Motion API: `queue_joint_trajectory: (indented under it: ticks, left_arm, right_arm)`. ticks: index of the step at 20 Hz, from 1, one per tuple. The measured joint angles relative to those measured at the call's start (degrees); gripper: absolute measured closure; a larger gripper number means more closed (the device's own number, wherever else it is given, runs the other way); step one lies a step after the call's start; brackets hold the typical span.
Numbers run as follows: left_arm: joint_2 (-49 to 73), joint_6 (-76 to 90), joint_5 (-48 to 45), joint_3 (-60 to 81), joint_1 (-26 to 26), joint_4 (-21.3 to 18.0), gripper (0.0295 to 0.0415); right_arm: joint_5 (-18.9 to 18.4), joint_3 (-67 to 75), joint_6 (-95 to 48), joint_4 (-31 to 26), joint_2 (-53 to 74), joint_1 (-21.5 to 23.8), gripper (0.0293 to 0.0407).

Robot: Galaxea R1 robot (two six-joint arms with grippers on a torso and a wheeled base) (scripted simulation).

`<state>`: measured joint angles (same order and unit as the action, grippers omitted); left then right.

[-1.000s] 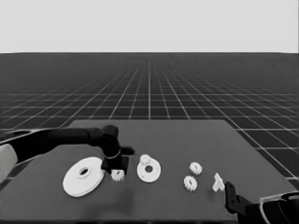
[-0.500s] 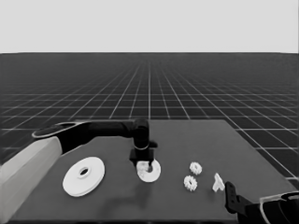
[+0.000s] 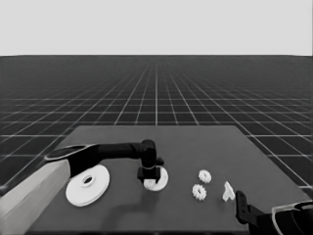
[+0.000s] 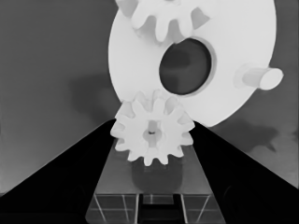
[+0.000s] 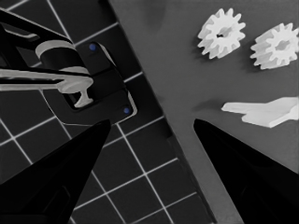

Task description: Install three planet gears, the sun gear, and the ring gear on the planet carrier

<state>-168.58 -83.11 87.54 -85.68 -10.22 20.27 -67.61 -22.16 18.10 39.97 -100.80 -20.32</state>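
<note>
My left gripper (image 3: 148,176) reaches in from the left and hangs over the planet carrier (image 3: 159,179), the smaller round part. It is shut on a planet gear (image 4: 153,133), held just above the carrier's near rim. In the left wrist view the carrier (image 4: 233,42) shows its dark centre hole, one gear (image 4: 163,18) seated on it and a bare peg (image 4: 259,77). The ring gear (image 3: 88,185), the larger round part, lies to the left. Two loose gears (image 3: 204,176) (image 3: 199,192) lie to the right. My right gripper (image 3: 241,206) waits open at the lower right corner.
A thin white piece (image 3: 228,191) lies beside the two loose gears, near the table's right front corner; the right wrist view shows it (image 5: 266,112) with those gears (image 5: 221,32) (image 5: 279,45). Dark machinery (image 5: 79,79) sits past the table's edge.
My left arm has carried a gear rightward from beside the larger round part and lowered over the smaller round part. The right arm has not moved.
</note>
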Motion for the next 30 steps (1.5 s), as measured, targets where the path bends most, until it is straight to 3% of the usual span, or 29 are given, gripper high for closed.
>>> queue_joint_trajectory:
  ticks: [2, 4, 10, 13, 20, 21, 22, 24, 26, 30]
  left_arm:
    - [0.0, 0.0, 0.0, 0.0, 0.0, 0.0, 0.0339]
    - [0.0, 0.0, 0.0, 0.0, 0.0, 0.0, 0.0327]
    - [0.0, 0.0, 0.0, 0.0, 0.0, 0.0, 0.0326]
    - [1.0, -3.5, 1.9, 5.0, 7.6, -7.4, 0.0326]
    - [1.1, -3.9, 1.9, 5.5, 9.6, -9.5, 0.0326]
    - [16.4, 23.8, -18.5, 26.6, 15.7, -6.6, 0.0303]
    - [37.6, 52.3, -31.0, 41.0, 21.7, -4.9, 0.0301]
    - [58.0, 85.6, -42.6, 54.5, 27.1, -3.3, 0.0317]
    - [64.7, 97.1, -46.7, 59.3, 28.9, -2.8, 0.0324]
    - [67.7, 102.5, -48.5, 61.5, 29.7, -2.5, 0.0326]
  right_arm:
    - [0.0, 0.0, 0.0, 0.0, 0.0, 0.0, 0.0315]
    - [0.0, 0.0, 0.0, 0.0, 0.0, 0.0, 0.0315]
    - [0.0, 0.0, 0.0, 0.0, 0.0, 0.0, 0.0315]
    - [0.0, 0.0, 0.0, 0.0, 0.0, 0.0, 0.0315]
    - [0.0, 0.0, 0.0, 0.0, 0.0, 0.0, 0.0315]
    - [0.0, 0.0, 0.0, 0.0, 0.0, 0.0, 0.0315]
    - [0.0, 0.0, 0.0, 0.0, 0.0, 0.0, 0.0315]
    - [0.0, 0.0, 0.0, 0.0, 0.0, 0.0, 0.0315]
    - [0.0, 0.0, 0.0, 0.0, 0.0, 0.0, 0.0315]
    - [0.0, 0.0, 0.0, 0.0, 0.0, 0.0, 0.0315]
